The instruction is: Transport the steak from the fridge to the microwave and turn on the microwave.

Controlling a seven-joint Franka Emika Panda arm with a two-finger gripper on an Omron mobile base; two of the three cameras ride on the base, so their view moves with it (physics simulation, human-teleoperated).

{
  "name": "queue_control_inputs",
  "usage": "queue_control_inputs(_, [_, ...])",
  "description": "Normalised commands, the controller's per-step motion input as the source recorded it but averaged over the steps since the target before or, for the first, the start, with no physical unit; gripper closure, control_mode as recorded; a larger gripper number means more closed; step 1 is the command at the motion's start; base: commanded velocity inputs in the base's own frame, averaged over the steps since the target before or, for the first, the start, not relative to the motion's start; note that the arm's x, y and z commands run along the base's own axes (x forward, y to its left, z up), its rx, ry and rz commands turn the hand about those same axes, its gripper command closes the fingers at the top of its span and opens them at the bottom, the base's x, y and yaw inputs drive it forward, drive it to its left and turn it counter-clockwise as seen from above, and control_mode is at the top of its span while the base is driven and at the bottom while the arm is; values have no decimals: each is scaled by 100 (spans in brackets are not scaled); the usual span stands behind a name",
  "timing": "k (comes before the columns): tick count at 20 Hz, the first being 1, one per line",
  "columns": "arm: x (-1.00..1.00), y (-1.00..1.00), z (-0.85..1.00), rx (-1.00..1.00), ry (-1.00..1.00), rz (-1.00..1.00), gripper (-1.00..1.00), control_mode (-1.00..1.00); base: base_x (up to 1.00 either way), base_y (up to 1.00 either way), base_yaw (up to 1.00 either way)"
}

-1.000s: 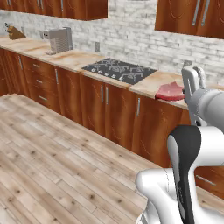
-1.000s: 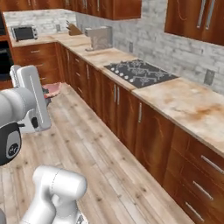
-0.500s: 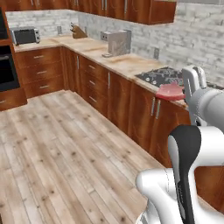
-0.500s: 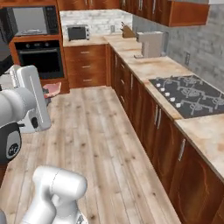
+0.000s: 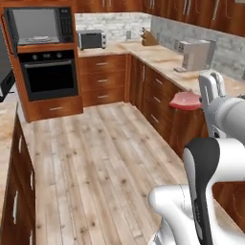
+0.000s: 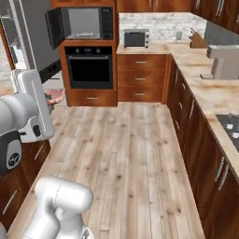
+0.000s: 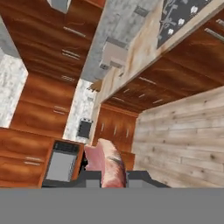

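Steak (image 7: 109,164) held between the two dark fingers (image 7: 89,178) of the gripper (image 7: 114,179) — in the hand view the red-pink slab rises from the gap between the finger tips, one tip on each flat side, its paler face turned to one side and its far end projecting well beyond the tips. In the left base view the steak (image 5: 185,100) projects sideways from the white hand, level with the counter (image 5: 165,61) edge and clear of it, above the wooden floor (image 5: 95,162). In the right base view only a red edge of the steak (image 6: 55,96) shows past the arm. The fingers are clenched on the meat. The microwave (image 5: 39,25) sits in the wooden tower above the black oven (image 5: 49,75), well apart from the steak — its door (image 6: 54,27) stands swung open, turntable visible inside. A small toaster oven (image 5: 92,39) stands on the far counter.
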Motion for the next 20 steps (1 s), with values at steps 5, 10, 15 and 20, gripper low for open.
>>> queue_control_inputs(5, [0,0,0,0,0,0,100,100,100,-3,42])
queue_control_inputs(10, [0,0,0,0,0,0,100,100,100,-10,39])
queue_control_inputs(15, [0,0,0,0,0,0,100,100,100,-12,39])
queue_control_inputs(20, [0,0,0,0,0,0,100,100,100,-25,35])
